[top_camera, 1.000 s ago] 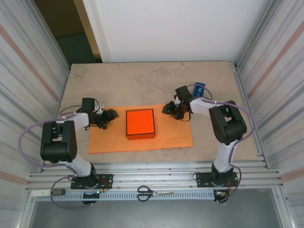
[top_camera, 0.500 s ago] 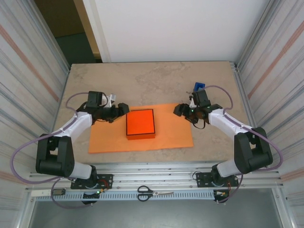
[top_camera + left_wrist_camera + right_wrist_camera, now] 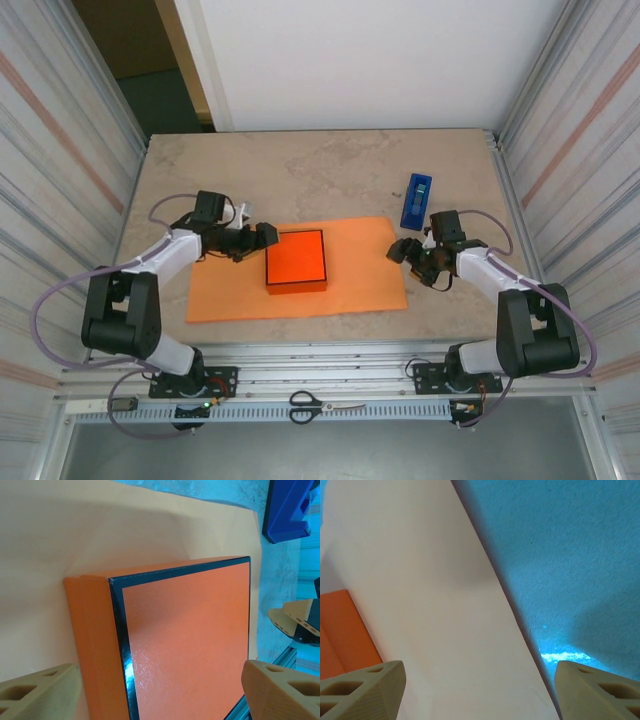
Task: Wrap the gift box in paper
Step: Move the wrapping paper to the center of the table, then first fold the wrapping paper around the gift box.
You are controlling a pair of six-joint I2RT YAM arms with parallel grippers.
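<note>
On the paper (image 3: 360, 275) sits the black-edged gift box (image 3: 296, 258).

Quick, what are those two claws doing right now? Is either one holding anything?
Left claw: open, empty, at the gift box's far left corner.
Right claw: open, empty, over the paper's right edge.

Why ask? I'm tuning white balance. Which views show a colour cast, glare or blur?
Top external view: neutral colours, sharp, the table beige, soft shadows. Left wrist view: table tinted cyan, a glint along the black edge of the gift box. Right wrist view: strongest blue cast on the table, the paper washed to pale pink, one bright glare spot.
</note>
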